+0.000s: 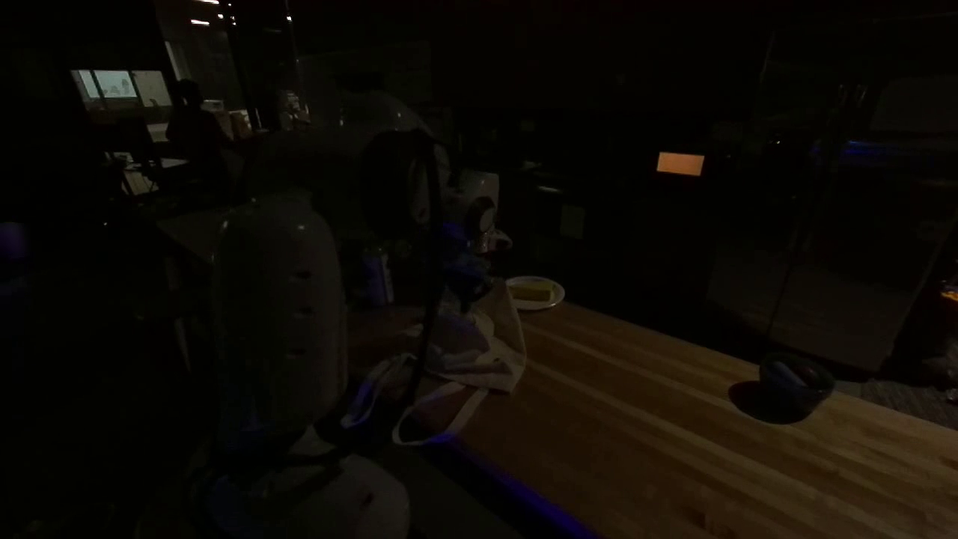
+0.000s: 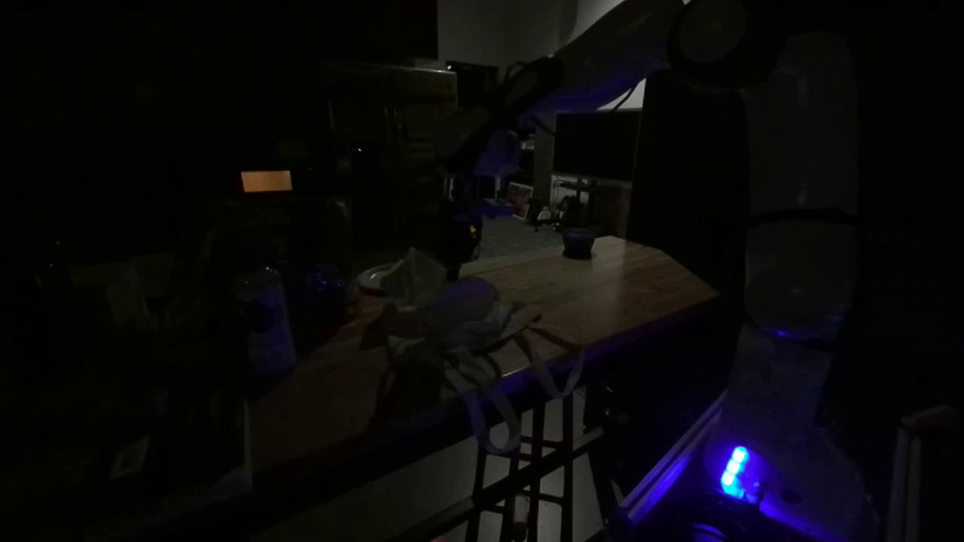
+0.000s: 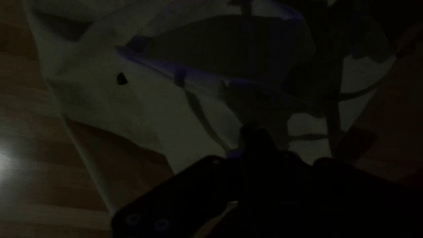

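While poised over the crumpled pale cloth tote bag (image 3: 158,99) on the brown wooden tabletop (image 1: 636,419), has jaws nearly closed. Cannot tell about contact with the bag. Seems, judging by its slack folds, to leave most handling undone.

Clock faces as pictured, centred on the cloth bag (image 1: 490,348). In an exterior view: bag lies heaped, blocking low passage there. Tabletop (image 1: 644,434) gives a wide lane from 3 to 5 o'clock, stopped just past 3 by a bowl (image 1: 801,399). Plate (image 1: 536,305) beside the bag obstructs between 1 and 2; robot arm (image 1: 281,314) walls off 9. Straps (image 1: 465,421) sprawl at 7. In an exterior view: upright bottle (image 2: 269,324) at 9. Wrist view, clock about the gripper (image 3: 255,134): bag spans 9 through 12, tabletop beyond at 9. Dark fold (image 3: 224,49) near 12: depth unclear.
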Robot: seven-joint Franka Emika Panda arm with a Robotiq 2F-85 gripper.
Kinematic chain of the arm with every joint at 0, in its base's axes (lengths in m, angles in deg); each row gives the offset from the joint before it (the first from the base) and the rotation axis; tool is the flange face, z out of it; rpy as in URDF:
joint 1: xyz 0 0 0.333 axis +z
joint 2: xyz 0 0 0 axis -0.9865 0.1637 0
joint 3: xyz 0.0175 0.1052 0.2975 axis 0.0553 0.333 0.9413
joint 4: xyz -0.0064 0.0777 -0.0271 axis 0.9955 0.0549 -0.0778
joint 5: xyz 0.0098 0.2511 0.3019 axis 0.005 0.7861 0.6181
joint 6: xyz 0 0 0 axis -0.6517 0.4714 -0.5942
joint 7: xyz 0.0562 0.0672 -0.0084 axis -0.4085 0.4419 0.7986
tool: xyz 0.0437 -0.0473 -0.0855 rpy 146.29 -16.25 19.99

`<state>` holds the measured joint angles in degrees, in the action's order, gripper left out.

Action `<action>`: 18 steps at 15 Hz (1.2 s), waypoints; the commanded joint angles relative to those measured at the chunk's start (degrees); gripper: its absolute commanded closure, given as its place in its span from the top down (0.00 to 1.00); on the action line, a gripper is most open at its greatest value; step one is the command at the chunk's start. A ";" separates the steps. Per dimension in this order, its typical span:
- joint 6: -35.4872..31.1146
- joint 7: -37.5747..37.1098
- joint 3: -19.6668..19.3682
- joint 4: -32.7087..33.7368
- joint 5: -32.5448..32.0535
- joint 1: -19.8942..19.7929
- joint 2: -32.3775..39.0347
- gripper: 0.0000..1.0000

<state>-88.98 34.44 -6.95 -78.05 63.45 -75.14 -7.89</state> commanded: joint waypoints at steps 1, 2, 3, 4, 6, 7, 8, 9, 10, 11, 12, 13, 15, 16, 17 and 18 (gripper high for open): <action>3.20 2.49 -1.73 1.88 3.77 -3.02 -0.16 0.01; 3.44 2.67 -2.36 1.56 4.60 -3.85 -0.42 0.01; 3.61 2.69 -2.94 1.44 5.39 -4.64 -0.51 0.01; 3.61 2.55 -3.67 1.01 5.97 -5.50 -0.65 0.01; 3.53 2.52 -4.87 -0.02 7.01 -6.99 -1.20 0.01; 3.44 2.26 -5.47 -0.44 7.30 -7.61 -1.40 0.01; 3.31 2.03 -6.09 -1.07 7.51 -8.21 -1.70 0.01; 2.99 1.79 -6.75 -1.94 7.75 -8.79 -2.12 0.01; 2.85 1.65 -7.32 -2.62 7.88 -9.32 -2.39 0.01; 2.58 1.55 -7.92 -3.49 8.01 -9.86 -2.75 0.01; 2.37 1.39 -8.57 -4.48 8.12 -10.41 -3.22 0.01; 2.22 1.26 -9.16 -5.28 8.11 -10.89 -3.58 0.01; 1.98 1.09 -10.43 -6.98 8.14 -11.93 -4.35 0.01; 1.83 0.87 -11.07 -7.94 8.07 -12.41 -4.91 0.01; 1.64 0.62 -11.68 -8.90 8.03 -12.85 -5.52 0.01; 1.60 0.59 -12.27 -9.82 8.07 -13.31 -6.18 0.01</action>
<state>-86.47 35.91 -17.87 -83.62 70.50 -87.28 -10.21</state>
